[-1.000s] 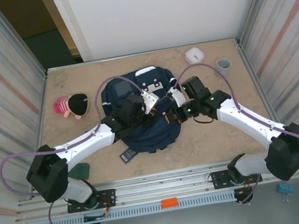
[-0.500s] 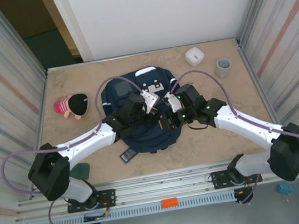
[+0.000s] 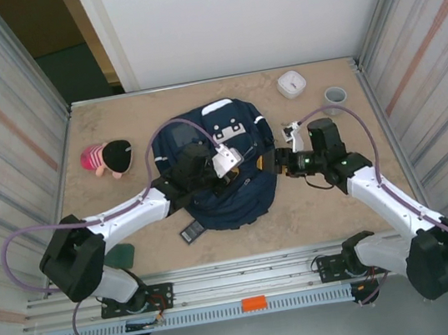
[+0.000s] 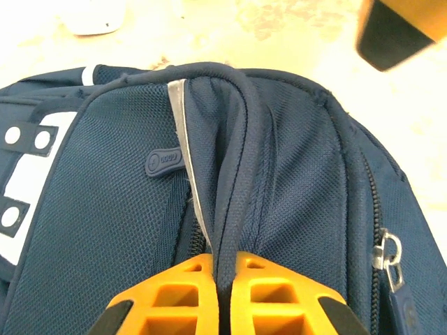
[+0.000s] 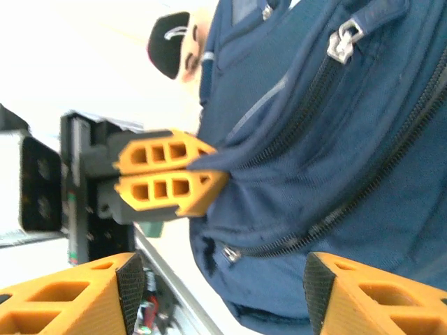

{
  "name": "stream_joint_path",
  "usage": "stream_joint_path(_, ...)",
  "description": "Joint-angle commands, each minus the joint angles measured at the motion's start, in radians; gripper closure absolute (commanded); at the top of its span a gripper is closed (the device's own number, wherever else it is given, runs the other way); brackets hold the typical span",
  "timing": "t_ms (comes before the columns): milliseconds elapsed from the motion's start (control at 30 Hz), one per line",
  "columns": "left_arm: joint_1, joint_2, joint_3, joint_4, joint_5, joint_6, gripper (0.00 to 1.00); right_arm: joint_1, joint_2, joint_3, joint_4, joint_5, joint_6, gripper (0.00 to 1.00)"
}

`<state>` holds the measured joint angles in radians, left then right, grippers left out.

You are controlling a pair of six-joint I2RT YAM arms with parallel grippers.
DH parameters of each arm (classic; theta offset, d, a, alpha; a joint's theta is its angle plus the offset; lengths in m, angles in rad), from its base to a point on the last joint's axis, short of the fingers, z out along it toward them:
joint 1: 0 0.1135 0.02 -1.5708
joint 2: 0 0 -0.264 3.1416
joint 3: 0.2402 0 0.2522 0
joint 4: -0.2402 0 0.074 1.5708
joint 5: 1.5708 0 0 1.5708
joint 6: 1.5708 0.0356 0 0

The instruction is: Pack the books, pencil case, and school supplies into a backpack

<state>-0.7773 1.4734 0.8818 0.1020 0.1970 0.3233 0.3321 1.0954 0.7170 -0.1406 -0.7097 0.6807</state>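
Observation:
The navy backpack (image 3: 217,135) lies in the middle of the table. My left gripper (image 3: 238,174) is shut on a raised fold of its fabric (image 4: 230,174), the orange fingers (image 4: 174,293) pressed together around it. From the right wrist, the left gripper (image 5: 206,173) pinches the backpack (image 5: 335,160). My right gripper (image 3: 280,161) is open just right of the backpack, its pads (image 5: 130,283) wide apart with nothing between them. A black rectangle of the school supplies (image 3: 190,232) lies by the backpack's near left corner. A dark green book (image 3: 121,254) lies partly under the left arm. The pencil case is out of view.
A plush doll (image 3: 107,158) lies left of the backpack. A white round device (image 3: 291,83) and a grey cup (image 3: 333,99) stand at the back right. Metal walls close both sides, with a rail along the near edge (image 3: 249,277).
My right gripper has opened and pulled back to the right, off the backpack's side. The left gripper has stayed shut on the backpack fabric.

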Motion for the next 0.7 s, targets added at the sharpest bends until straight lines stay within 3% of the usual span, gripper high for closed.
stream_joint_path(0,0.001,-0.055,-0.012,0.088,0.13,0.053,1.0,-0.003,0.064,0.006,0.153,-0.088,0.169,0.37)
stream_joint_path(167,0.015,-0.069,-0.021,0.097,0.146,0.056,1.0,0.0,0.153,0.005,0.228,-0.055,0.285,0.36)
stream_joint_path(400,0.041,-0.085,-0.028,0.127,0.12,0.004,1.0,0.009,0.106,-0.004,0.104,0.139,0.28,0.32)
stream_joint_path(667,0.042,-0.108,-0.045,0.158,0.118,-0.005,1.0,0.005,0.099,-0.042,0.179,0.132,0.348,0.31)
